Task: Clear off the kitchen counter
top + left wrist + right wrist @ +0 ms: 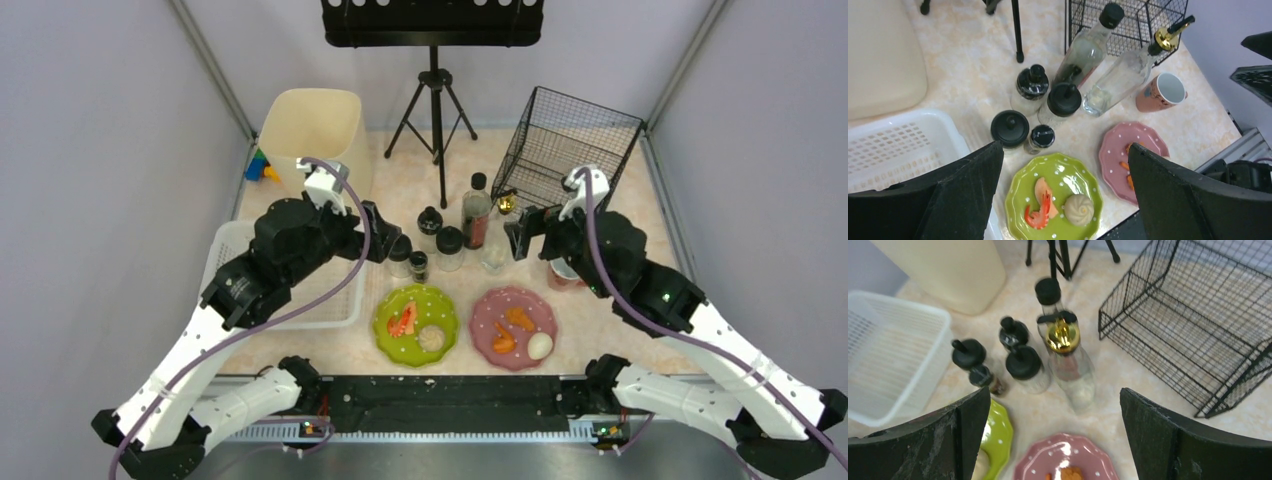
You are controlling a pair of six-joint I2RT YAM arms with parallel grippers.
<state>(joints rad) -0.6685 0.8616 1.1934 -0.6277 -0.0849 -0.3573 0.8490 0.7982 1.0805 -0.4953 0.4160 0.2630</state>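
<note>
The kitchen counter (620, 225) is a pale marbled tabletop. On it stand a green plate (416, 325) with a shrimp and a bun, a pink plate (513, 327) with food, several black-capped jars (449, 247), a tall bottle (476, 210), a clear gold-topped dispenser (499, 238) and a pink mug (1162, 92). My left gripper (383, 240) is open and empty, held above the jars; its view looks down on the green plate (1054, 197). My right gripper (520, 236) is open and empty above the dispenser (1068, 357) and the pink plate (1065, 460).
A white slotted basket (330, 305) lies at the left. A cream bin (310, 130) stands at the back left with small coloured toys (260, 168) beside it. A black wire rack (565, 145) sits at the back right. A black tripod stand (434, 110) stands at the back centre.
</note>
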